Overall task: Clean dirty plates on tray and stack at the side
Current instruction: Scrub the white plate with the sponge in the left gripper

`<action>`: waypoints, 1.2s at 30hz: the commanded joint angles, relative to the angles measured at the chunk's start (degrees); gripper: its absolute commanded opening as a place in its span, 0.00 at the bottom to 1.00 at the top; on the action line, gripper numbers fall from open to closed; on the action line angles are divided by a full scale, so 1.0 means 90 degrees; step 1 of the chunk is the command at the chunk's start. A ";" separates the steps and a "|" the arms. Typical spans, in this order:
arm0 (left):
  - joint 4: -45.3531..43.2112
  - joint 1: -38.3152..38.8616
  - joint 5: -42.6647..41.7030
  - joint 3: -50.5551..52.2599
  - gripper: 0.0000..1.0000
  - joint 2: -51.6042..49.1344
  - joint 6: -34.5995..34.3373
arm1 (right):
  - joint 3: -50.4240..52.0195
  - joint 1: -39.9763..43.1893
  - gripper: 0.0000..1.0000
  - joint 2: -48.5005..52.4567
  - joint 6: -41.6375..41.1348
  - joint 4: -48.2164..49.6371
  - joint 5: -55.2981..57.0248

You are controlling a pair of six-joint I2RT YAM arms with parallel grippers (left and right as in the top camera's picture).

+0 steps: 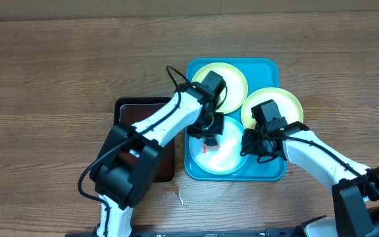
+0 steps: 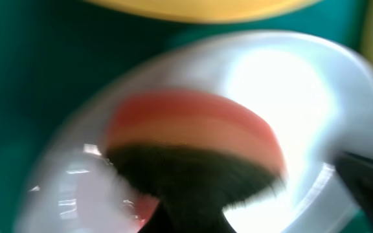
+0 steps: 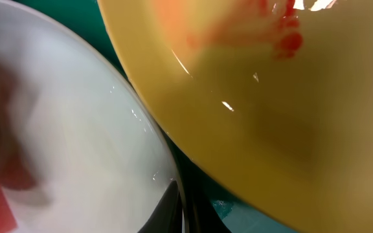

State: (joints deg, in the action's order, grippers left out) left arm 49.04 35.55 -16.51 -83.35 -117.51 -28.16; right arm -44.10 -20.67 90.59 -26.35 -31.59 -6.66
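Sponge (image 2: 193, 129) — gripped in left claw (image 1: 209, 137) — on front plate (image 1: 227, 159); right claw (image 1: 249, 142) shut.

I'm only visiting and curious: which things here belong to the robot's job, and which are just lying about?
In the job: turquoise tray, back plate, right plate, front plate, sponge.
Lying about: dark brown tray, small scraps on the table.
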 commanded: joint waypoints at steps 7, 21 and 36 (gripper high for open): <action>0.0240 0.0056 -0.0918 -0.0158 0.04 -0.0398 -0.0393 | 0.0083 0.0000 0.04 0.0112 -0.0104 -0.0083 0.0279; 0.0998 -0.0192 0.1938 -0.0355 0.04 -0.0398 0.0255 | 0.0083 0.0000 0.04 0.0112 -0.0102 -0.0165 0.0282; 0.0670 0.1083 0.2067 -0.0355 0.04 -0.0401 0.2671 | 0.0083 0.0000 0.04 0.0112 -0.0102 -0.0187 0.0231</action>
State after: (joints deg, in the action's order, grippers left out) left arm 54.87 42.48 0.64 -86.15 -120.40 -10.61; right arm -44.10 -20.67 90.59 -26.74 -32.38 -6.85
